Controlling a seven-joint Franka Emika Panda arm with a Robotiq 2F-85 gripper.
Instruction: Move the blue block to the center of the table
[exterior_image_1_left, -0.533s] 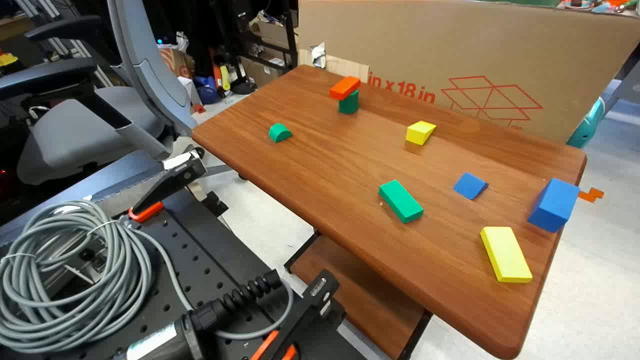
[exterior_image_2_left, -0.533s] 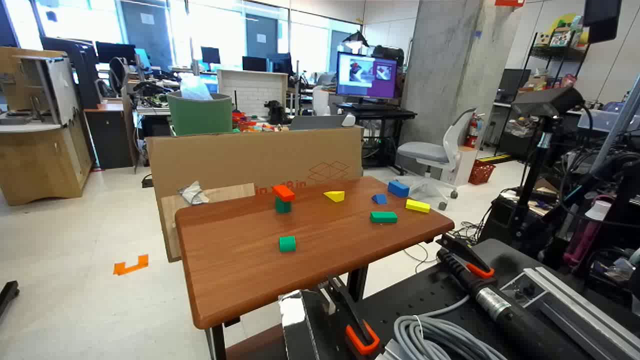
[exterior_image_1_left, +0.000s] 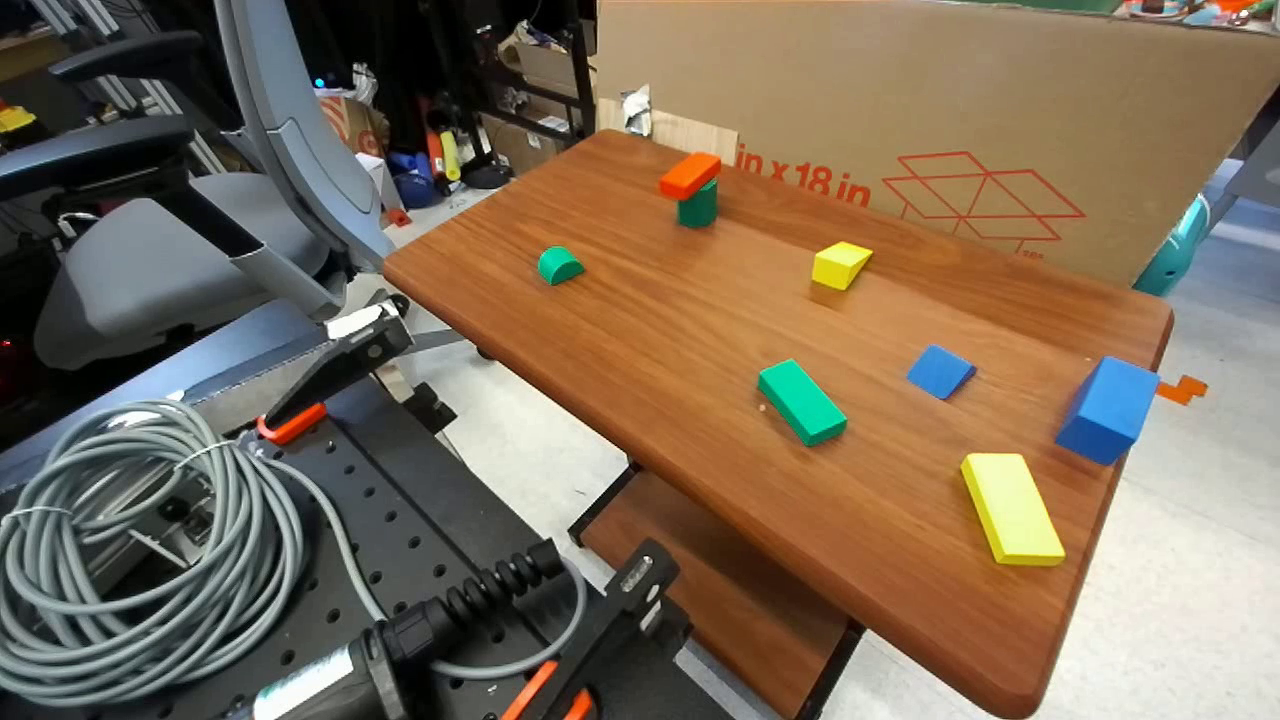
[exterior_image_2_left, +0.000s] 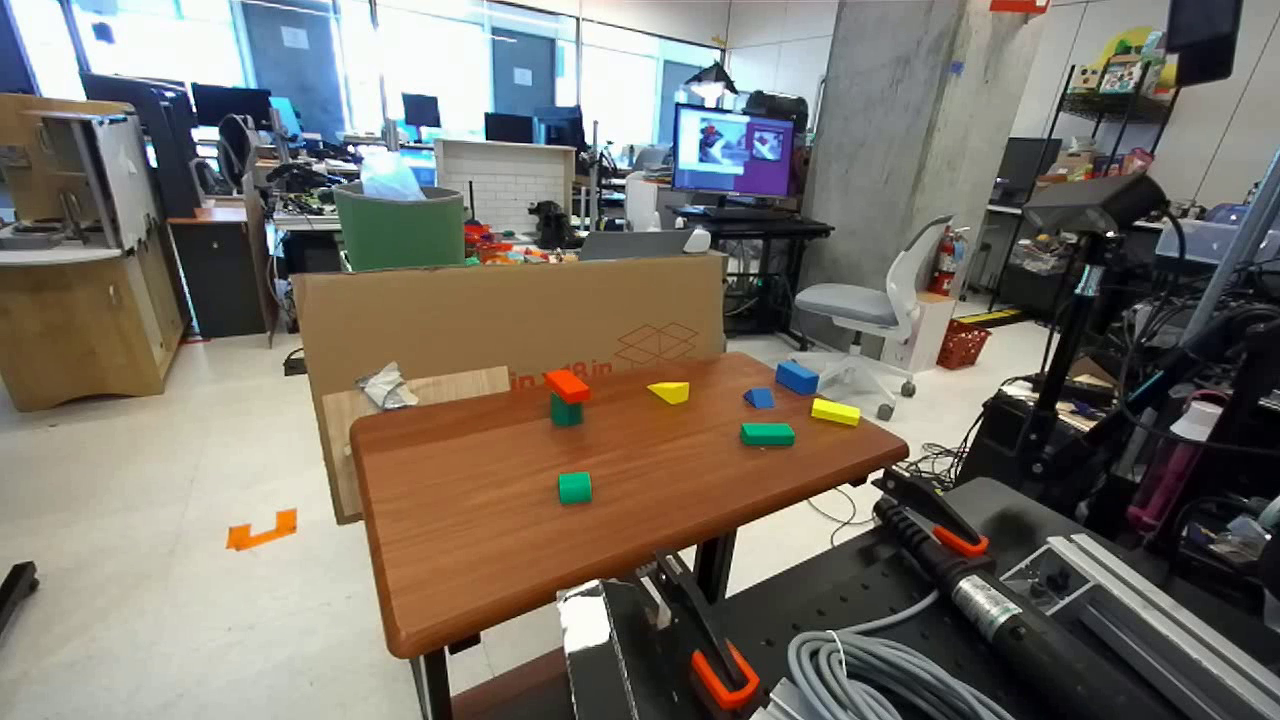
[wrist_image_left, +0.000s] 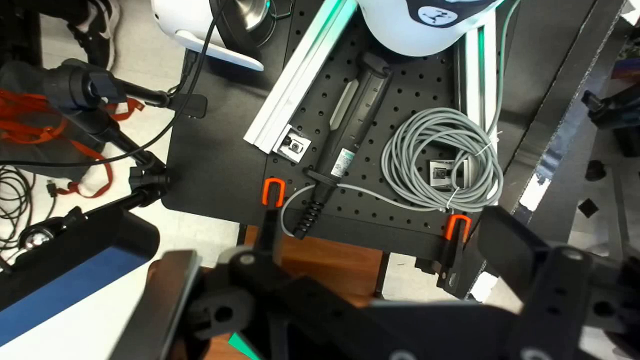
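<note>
Zero movement on the tabletop (exterior_image_1_left: 640, 330)! Half a second gone, and in both exterior views every block sits exactly where it sat, so by my reading the job hasn't properly started. The blue block (exterior_image_1_left: 1108, 410) is out at one short end, right by the edge, near the long yellow block (exterior_image_1_left: 1012, 510) and a small, darker blue wedge (exterior_image_2_left: 759, 398). The middle, our target, looks to fall between the yellow wedge (exterior_image_1_left: 842, 265) and the rounded green piece (exterior_image_1_left: 560, 265), so there's a proper carry to come. And the gripper (wrist_image_left: 382, 225)? Wrist view only: jaws standing wide apart, nothing held between them, a black perforated bench (wrist_image_left: 367, 160) and loops of grey cable (wrist_image_left: 400, 160) behind. It must surely travel before any grasp.

Now the surfaces! Reddish-brown grain, smooth, softly rounded corners. The blue block is chunky and oblong, flat-faced, crisp at the edges, matte; wood or foam, can't tell. Those parallel sides should suit a straight squeeze. The darker blue wedge shows a sloping face, the rounded green piece a half-moon end. And look, an orange slab (exterior_image_1_left: 689, 176) balanced across an upright green piece (exterior_image_1_left: 698, 205)!
</note>
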